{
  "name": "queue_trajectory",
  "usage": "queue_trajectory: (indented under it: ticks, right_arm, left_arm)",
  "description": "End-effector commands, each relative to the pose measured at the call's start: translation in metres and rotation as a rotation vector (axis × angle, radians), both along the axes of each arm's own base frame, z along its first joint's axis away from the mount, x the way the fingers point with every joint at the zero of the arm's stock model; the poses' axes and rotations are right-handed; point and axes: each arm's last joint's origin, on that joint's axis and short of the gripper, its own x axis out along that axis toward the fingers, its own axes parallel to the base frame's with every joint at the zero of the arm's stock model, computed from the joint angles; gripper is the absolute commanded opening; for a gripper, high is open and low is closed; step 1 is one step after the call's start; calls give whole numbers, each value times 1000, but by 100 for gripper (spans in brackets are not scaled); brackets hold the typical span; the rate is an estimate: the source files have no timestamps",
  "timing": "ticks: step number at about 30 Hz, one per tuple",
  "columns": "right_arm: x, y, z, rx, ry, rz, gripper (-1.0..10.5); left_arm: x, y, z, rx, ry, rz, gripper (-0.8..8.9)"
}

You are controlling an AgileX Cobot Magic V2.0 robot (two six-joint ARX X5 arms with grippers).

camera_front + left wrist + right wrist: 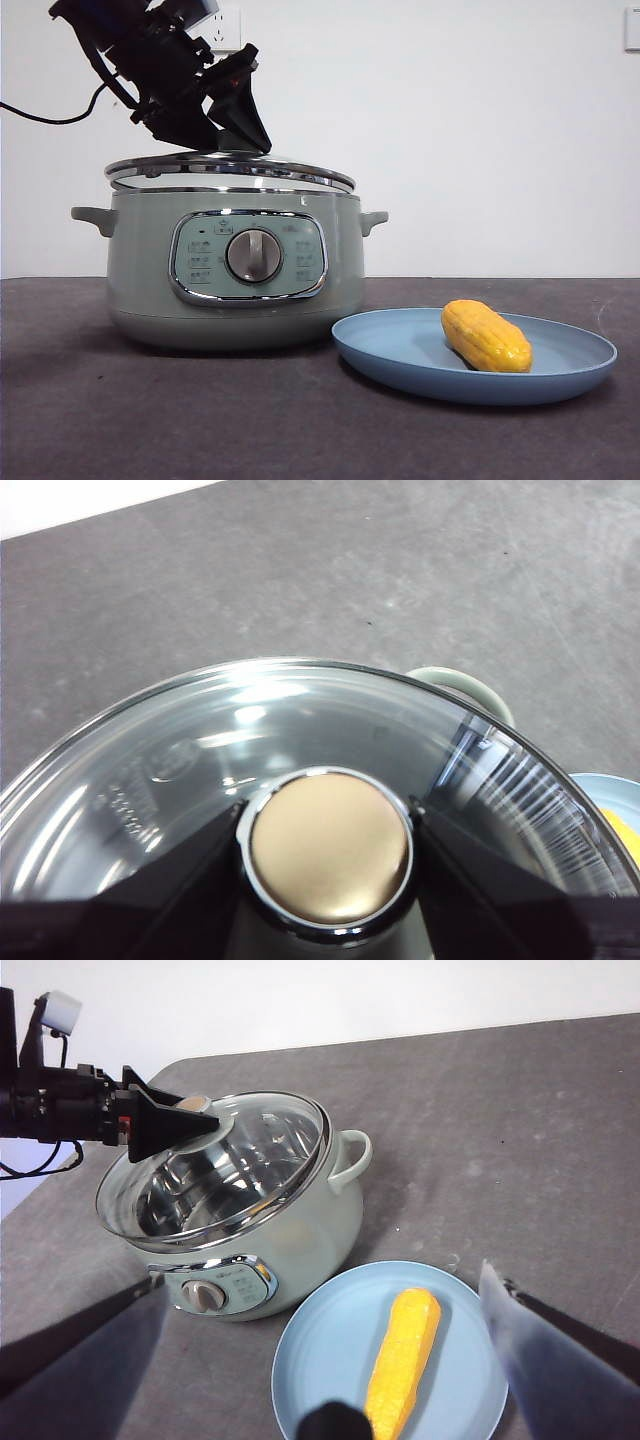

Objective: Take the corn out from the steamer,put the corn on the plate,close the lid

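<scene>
Left gripper (235, 135) clamps the lid (230, 168) by its knob, just above the steamer (235, 270).
Lower it level and centred; the corn (486, 336) lies on the plate (400, 350), right gripper (330, 1425) spread wide above.

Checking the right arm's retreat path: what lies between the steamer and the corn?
Only a short strip of table, then the plate's rim and bare near side, separate the steamer from the corn, as the right wrist view shows.

Yellow corn (486, 336) lies on blue plate (400, 352); glass lid (230, 168) tilted atop green steamer (140, 260).
</scene>
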Motion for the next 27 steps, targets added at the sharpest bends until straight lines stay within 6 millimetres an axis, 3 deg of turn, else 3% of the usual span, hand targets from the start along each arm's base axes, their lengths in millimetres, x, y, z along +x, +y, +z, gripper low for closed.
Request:
queue_trajectory:
  ticks: [1,27]
  right_arm:
    - [0,0,-1,8,5,-1,568]
    - [0,1,-1,19,11,23,567]
  left_arm:
    - [3,3,11,-16,-65,-3,-8]
    - [11,1,-17,31,50,6,-8]
